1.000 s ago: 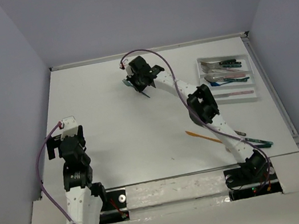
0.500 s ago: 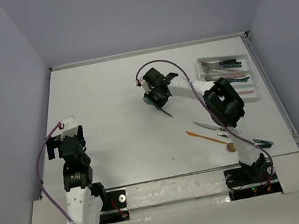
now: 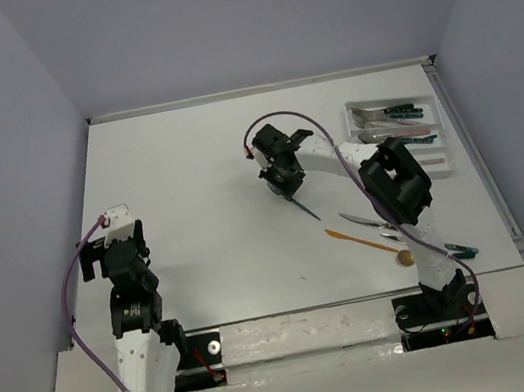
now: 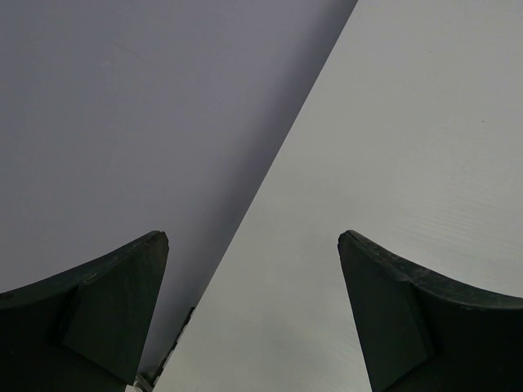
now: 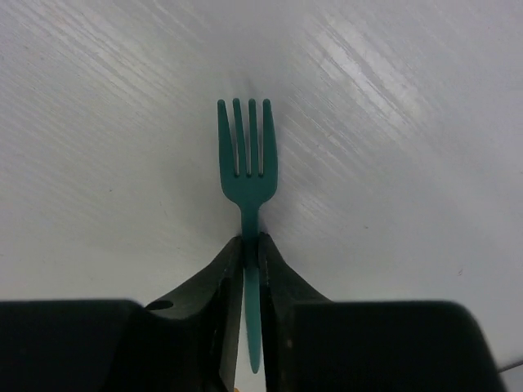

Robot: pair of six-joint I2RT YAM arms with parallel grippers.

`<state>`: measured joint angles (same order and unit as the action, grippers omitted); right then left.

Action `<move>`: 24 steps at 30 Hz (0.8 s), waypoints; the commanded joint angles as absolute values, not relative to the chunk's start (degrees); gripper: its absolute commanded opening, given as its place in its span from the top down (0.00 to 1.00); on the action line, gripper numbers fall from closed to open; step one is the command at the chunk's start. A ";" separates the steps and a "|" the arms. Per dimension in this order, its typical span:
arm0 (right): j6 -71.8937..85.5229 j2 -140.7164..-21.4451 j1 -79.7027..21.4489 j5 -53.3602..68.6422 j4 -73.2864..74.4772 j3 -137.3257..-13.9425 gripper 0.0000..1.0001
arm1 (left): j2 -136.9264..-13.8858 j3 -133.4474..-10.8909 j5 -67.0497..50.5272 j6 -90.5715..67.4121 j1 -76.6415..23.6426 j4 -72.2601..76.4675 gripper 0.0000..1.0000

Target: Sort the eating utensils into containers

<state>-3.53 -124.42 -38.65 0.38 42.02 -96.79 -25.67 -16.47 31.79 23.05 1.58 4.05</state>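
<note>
My right gripper (image 5: 252, 238) is shut on the neck of a teal fork (image 5: 247, 155), tines pointing away, low over the white table. From above, that gripper (image 3: 286, 184) hangs mid-table, left of the white tray (image 3: 446, 128), with the fork's handle (image 3: 306, 210) slanting toward the near right. The tray's compartments hold teal (image 3: 402, 111), pink (image 3: 411, 130) and blue (image 3: 397, 143) handled utensils. An orange utensil (image 3: 355, 238), a silver one (image 3: 366, 220) and a teal-handled one (image 3: 459, 247) lie on the table near the right arm. My left gripper (image 4: 253, 245) is open and holds nothing.
The left arm (image 3: 127, 281) stands at the near left, close to the grey side wall (image 4: 122, 122). The right arm's elbow (image 3: 397, 182) hangs over the loose utensils. A raised table edge (image 3: 480, 168) runs just right of the tray.
The right gripper carried the teal fork from the far middle of the table toward the near right. The left arm has not moved.
</note>
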 commanded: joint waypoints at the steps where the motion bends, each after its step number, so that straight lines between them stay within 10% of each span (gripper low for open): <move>1: -4.73 -128.50 -38.76 1.05 44.30 -96.15 1.00 | -25.22 -16.08 33.14 22.76 1.49 6.42 0.01; 12: -37.14 -99.00 -39.90 -8.85 18.83 -87.82 1.00 | -25.23 -16.08 33.31 22.85 1.49 6.50 0.01; 24: -87.41 -100.90 -16.19 -17.31 -1.29 -77.73 1.00 | -24.61 -15.91 33.49 22.85 0.70 6.50 0.01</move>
